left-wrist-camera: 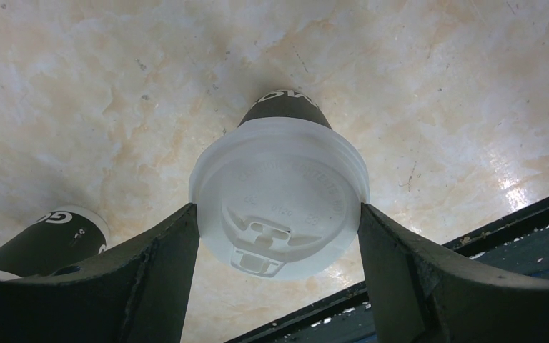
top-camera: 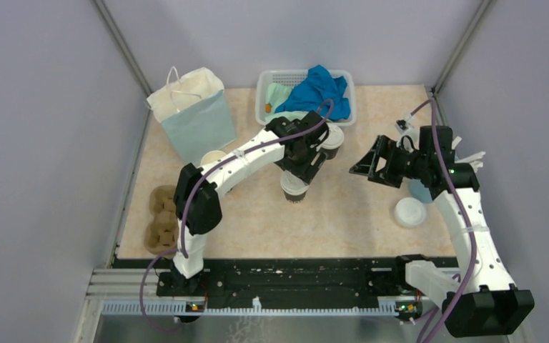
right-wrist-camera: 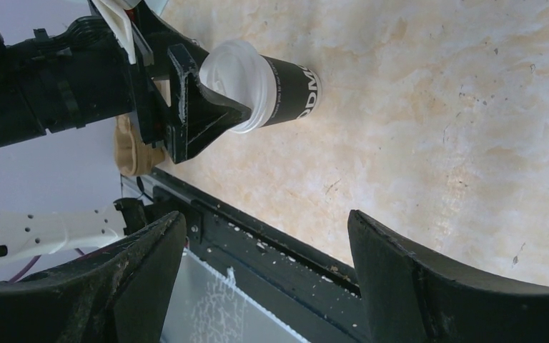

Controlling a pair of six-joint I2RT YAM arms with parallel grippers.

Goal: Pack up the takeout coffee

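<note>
A lidded takeout coffee cup (top-camera: 294, 189), white above and black at the base, is at the table's middle. My left gripper (top-camera: 297, 174) is over it, and in the left wrist view both fingers press the rim of its white lid (left-wrist-camera: 279, 196). I cannot tell whether its base touches the table. It also shows in the right wrist view (right-wrist-camera: 275, 82). A second lidded cup (top-camera: 331, 140) stands just behind, out of the left wrist view (left-wrist-camera: 53, 239). An open cup (top-camera: 213, 157) stands by the bag. My right gripper (top-camera: 366, 166) is open and empty (right-wrist-camera: 264, 218), above the table.
A paper bag (top-camera: 191, 114) stands at the back left. A basket (top-camera: 266, 89) of blue cloth is at the back. A brown pulp tray (top-camera: 161, 218) lies at the left edge. A loose white lid (top-camera: 409, 212) and a light blue cup (top-camera: 419, 190) are by the right arm.
</note>
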